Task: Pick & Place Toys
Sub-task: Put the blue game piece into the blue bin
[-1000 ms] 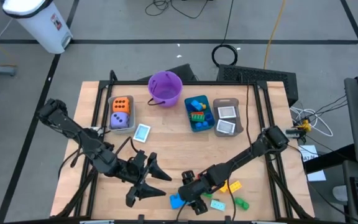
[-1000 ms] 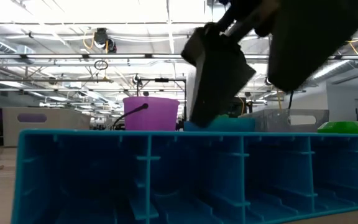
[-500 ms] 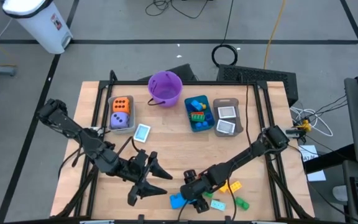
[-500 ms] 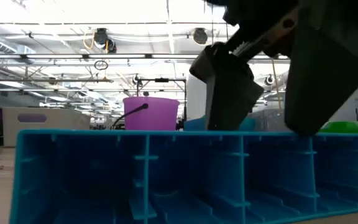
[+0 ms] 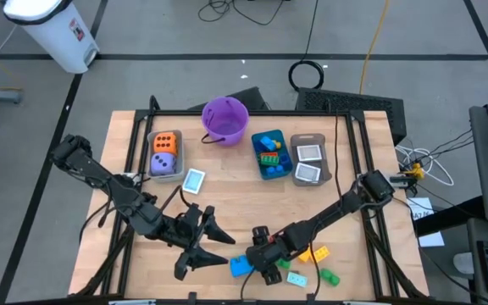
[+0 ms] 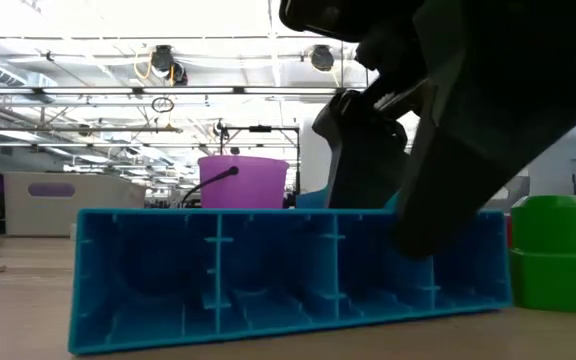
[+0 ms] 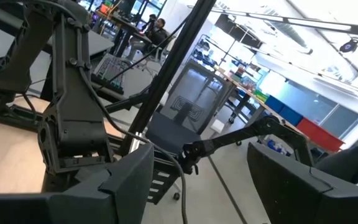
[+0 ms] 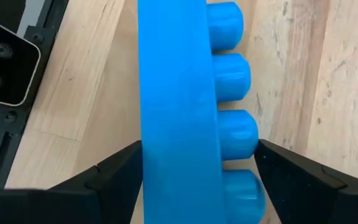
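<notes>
A long blue brick (image 5: 241,266) lies on one long side near the table's front edge. Its hollow underside (image 6: 268,275) faces the near edge and its studs (image 8: 232,68) face the far edge. My right gripper (image 5: 251,263) slants down over the brick's right part. It is open, with one finger before the brick and one behind it. My left gripper (image 5: 214,246) hovers level and open to the left of the brick, with nothing between its fingers. Yellow (image 5: 314,252), green (image 5: 329,276) and teal (image 5: 296,278) bricks lie on the table right of the blue one. My right gripper straddles the blue brick across its length, coming from above on a slant. The near finger (image 6: 448,190) lies against the hollow underside's rim, and the far finger (image 6: 363,150) stands at the studs. Whether that one touches, I cannot tell. The brick rests on the table.
Along the far side stand a clear bin with two dice (image 5: 164,154), a purple bucket (image 5: 225,119), a teal bin of bricks (image 5: 270,155) and a grey bin with cards (image 5: 308,161). A card (image 5: 194,180) lies on the wood. The table's middle is bare.
My right gripper has sunk down, so its fingers now reach down on both sides of the blue brick. The brick has slid a little away from the near edge and turned slightly on the table.
</notes>
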Tool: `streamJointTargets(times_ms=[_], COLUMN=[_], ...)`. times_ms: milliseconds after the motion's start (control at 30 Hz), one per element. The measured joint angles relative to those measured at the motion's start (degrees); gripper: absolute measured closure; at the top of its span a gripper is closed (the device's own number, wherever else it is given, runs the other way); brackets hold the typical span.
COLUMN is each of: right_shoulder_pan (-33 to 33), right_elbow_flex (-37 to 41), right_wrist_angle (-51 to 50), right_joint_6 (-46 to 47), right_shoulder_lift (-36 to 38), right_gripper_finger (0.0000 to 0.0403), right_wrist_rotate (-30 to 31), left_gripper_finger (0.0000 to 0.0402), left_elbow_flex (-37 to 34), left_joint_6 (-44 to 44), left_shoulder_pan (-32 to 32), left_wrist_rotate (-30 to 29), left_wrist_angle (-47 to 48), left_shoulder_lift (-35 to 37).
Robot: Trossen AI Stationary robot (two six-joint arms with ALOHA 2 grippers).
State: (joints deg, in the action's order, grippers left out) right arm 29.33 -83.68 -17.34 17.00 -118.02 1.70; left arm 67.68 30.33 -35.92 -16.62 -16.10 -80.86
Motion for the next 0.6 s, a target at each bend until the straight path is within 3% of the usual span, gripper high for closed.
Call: streamJointTargets(times_ms=[600], right_shoulder_pan=[-1.7], right_elbow_flex=[0.0], right_wrist_angle=[0.0], right_joint_6=[-0.1], right_shoulder_lift=[0.0], right_gripper_finger=[0.0126], right_wrist_rotate=[-0.1], left_gripper_finger=[0.0135], left_elbow_flex=[0.0], left_joint_6=[0.4], left_shoulder_pan=[0.0], left_wrist_rotate=[0.0], left_wrist_angle=[0.1], left_shoulder_lift=[0.0])
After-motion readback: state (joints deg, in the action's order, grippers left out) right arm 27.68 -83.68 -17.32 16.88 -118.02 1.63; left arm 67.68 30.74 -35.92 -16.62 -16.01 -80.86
